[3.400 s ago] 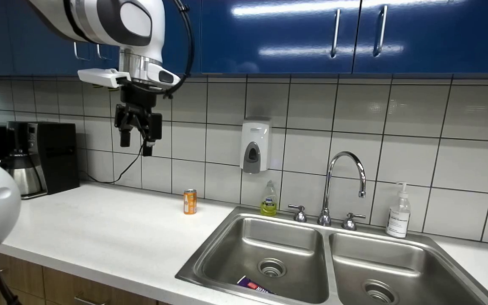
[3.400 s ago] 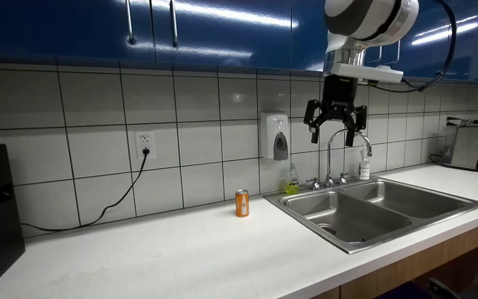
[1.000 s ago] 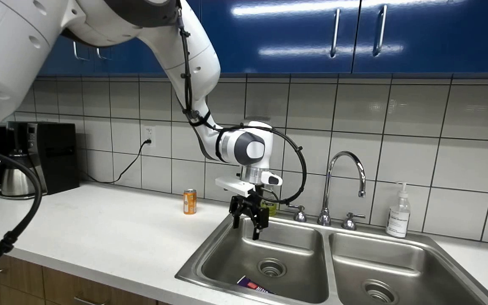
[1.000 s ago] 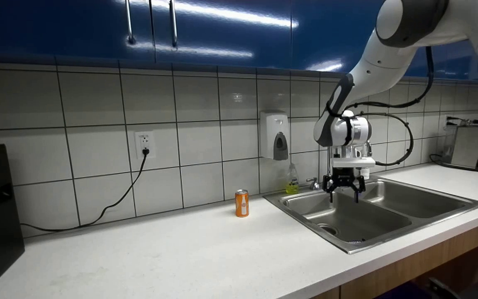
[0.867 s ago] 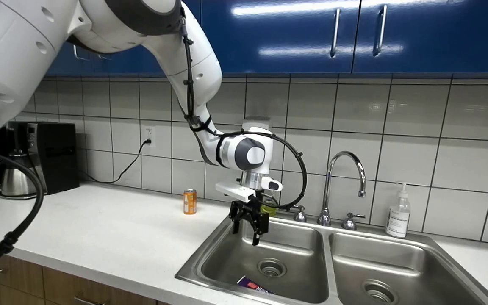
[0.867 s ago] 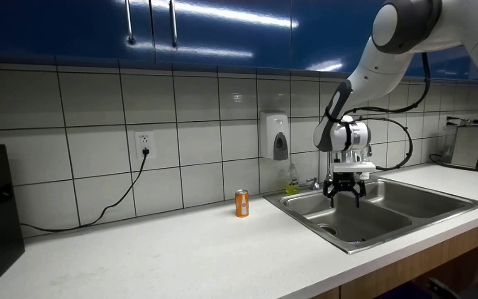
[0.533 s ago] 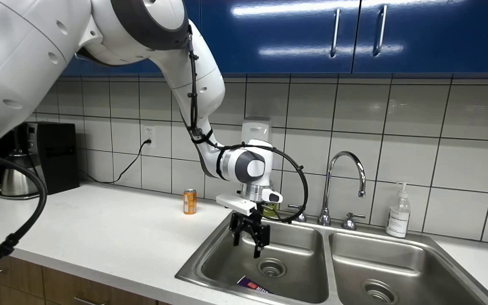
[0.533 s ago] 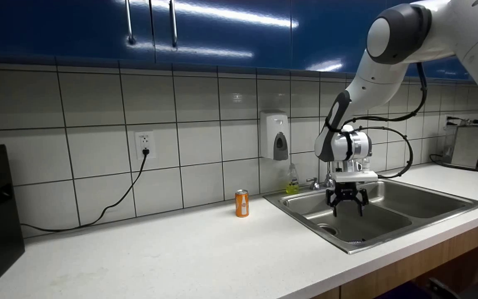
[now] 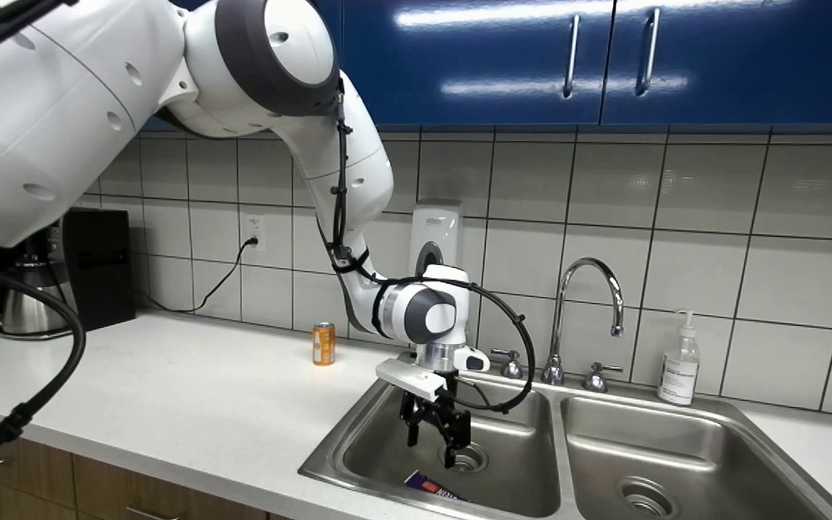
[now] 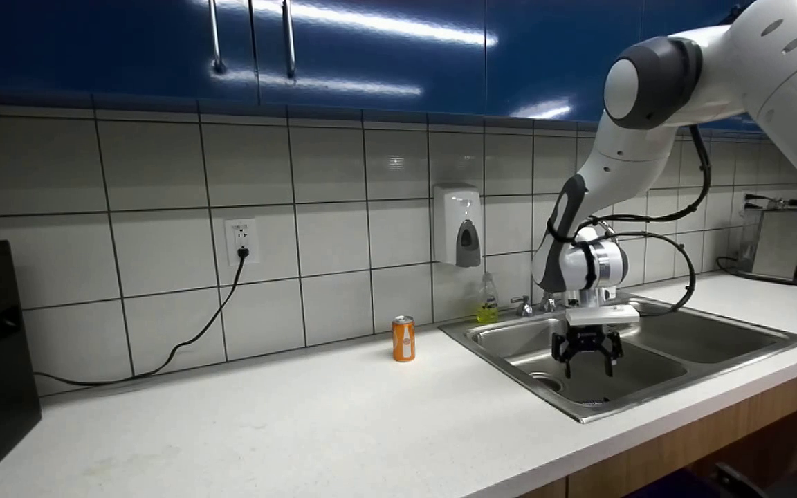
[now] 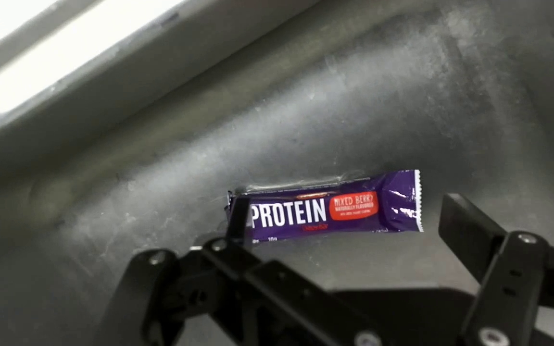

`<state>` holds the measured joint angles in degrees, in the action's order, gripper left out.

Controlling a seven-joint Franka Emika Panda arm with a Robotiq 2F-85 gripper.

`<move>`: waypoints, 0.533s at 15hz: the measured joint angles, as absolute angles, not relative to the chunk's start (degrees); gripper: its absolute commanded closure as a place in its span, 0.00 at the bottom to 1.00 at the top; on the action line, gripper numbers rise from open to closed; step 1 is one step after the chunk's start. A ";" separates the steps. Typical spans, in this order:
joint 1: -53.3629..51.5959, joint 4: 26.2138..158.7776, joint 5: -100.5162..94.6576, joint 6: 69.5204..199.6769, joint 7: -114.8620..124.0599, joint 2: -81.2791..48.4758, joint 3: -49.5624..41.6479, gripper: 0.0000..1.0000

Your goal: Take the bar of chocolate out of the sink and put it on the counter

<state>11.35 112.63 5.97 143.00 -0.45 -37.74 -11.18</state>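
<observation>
protein bar is lying in the sink (image 9: 562, 449), gripper (image 9: 431, 452) hanging above with jaws apart

in an exterior view, the bar is resting in the sink's left-hand basin as seen here, close to the sink's front wall; the front rim is hiding part of it. the gripper is hanging over that basin, from this angle covering part of the sink's drain (image 9: 472, 461). the white arm (image 9: 369, 155) is spanning the counter (image 9: 206, 390) beside the sink, where an orange can (image 9: 323, 344) is standing upright. behind the sink's basins a chrome faucet (image 9: 557, 328) is curving up.

in an exterior view, the gripper is hanging over the same basin with its jaws parted, and the sink's near rim is hiding most of the bar. a bottle of yellow liquid (image 10: 487, 310) is standing at the sink's back corner.

in the wrist view, the bar is lying flat on the sink's floor, slantwise to the sink's wall. its purple wrapper is showing white lettering, "protein," and a red patch. the fingers (image 11: 469, 235) are standing wide apart, the bar appearing between them, and a finger is covering part of its end.
</observation>
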 measured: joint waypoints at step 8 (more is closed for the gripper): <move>12.46 111.94 5.97 148.23 -0.99 -42.12 -11.14 0.00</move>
